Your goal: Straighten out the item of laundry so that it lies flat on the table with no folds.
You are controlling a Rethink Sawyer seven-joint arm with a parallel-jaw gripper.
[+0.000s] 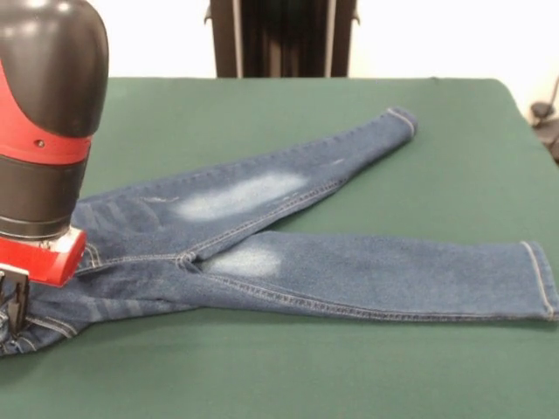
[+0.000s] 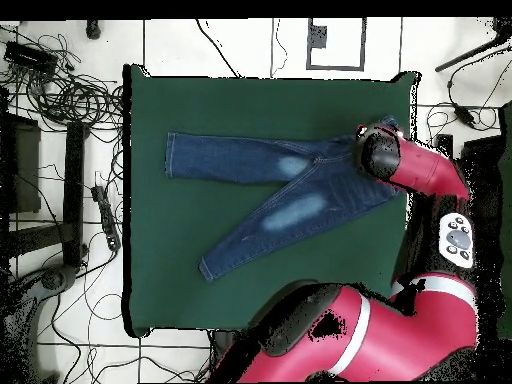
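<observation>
The item of laundry (image 1: 288,249) is a small pair of blue jeans with faded thigh patches. It lies on the green table (image 1: 262,375) with its legs spread in a V: one runs to the far right, the other along the near right. Its waistband end is rumpled at the left edge. My gripper (image 1: 10,301) is down on that waistband end, mostly cut off by the picture's edge. In the overhead view the jeans (image 2: 250,165) stretch across the table (image 2: 160,280), and the arm's wrist (image 2: 378,152) covers the waistband and hides the gripper.
The red arm (image 2: 340,330) reaches over the table's corner near the base in the overhead view. Tangled cables (image 2: 60,90) lie on the floor beside the table. A dark stand (image 1: 546,118) sits off the table's far right corner.
</observation>
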